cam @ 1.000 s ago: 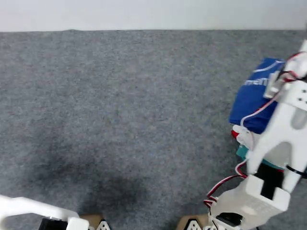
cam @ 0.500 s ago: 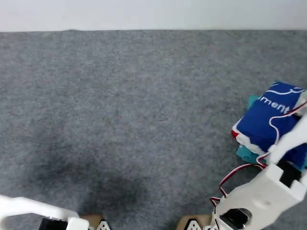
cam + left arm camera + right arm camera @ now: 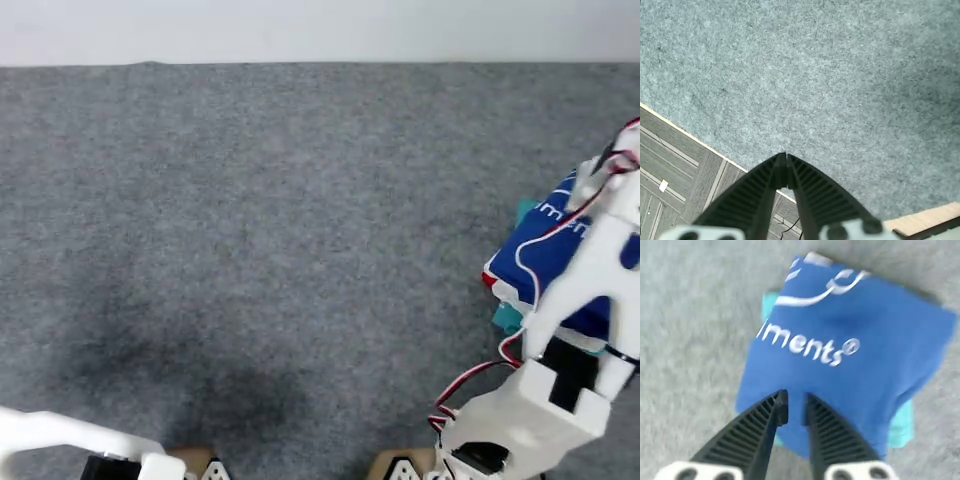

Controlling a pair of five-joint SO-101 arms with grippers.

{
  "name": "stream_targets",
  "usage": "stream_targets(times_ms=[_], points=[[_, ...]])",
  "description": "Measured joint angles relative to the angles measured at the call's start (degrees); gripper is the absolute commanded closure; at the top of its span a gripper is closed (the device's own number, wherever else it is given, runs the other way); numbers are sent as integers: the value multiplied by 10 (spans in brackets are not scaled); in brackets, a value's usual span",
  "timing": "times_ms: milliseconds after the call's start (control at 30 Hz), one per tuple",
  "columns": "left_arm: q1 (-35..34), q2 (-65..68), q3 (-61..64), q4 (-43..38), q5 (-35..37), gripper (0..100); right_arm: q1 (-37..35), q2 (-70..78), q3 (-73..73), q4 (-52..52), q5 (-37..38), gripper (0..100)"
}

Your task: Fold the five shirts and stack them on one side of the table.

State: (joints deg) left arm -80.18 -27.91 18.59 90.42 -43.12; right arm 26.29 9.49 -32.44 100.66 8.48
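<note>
Squaring the blue shirt (image 3: 850, 365) atop the stack (image 3: 507, 318) at the right edge of the table (image 3: 300, 200) wants gentle nudges from the right gripper (image 3: 794, 407), jaws barely parted and empty, while the left gripper (image 3: 786, 159) rests closed.

White arm (image 3: 525, 420) at lower right is trailing red and white cables (image 3: 468, 380); left pincer (image 3: 786, 159) and right pincer (image 3: 794, 407) are showing black ribbed fingers (image 3: 755, 430).

One stack of folded shirts (image 3: 553, 262), four layers countable, one blue shirt (image 3: 850, 355), one white edge (image 3: 505, 293), one red edge (image 3: 488, 279), one teal layer (image 3: 508, 318), perhaps another hidden, two arms, left arm (image 3: 70, 435), right arm (image 3: 560, 390), two hands, left hand (image 3: 785, 160), right hand (image 3: 792, 407), one table (image 3: 250, 200).
</note>
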Motion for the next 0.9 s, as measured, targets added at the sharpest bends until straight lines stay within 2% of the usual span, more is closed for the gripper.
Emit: stream_targets(times_ms=[233, 333, 433, 533, 633, 700, 900], points=[[0, 0, 0, 0, 0, 994, -11, 2, 186, -6, -12, 990], [4, 0, 0, 0, 0, 994, -5, 20, 244, -51, -12, 990], [18, 0, 0, 0, -1, 994, 2, 33, 249, -73, -12, 990], [26, 0, 0, 0, -3, 994, -1, 30, 244, -52, -12, 990], [26, 0, 0, 0, -3, 994, 1, 9, 192, -41, -12, 990], [26, 0, 0, 0, -3, 994, 15, -10, 155, -47, 14, 990], [26, 0, 0, 0, -3, 994, 102, -5, 136, -192, 92, 990]])
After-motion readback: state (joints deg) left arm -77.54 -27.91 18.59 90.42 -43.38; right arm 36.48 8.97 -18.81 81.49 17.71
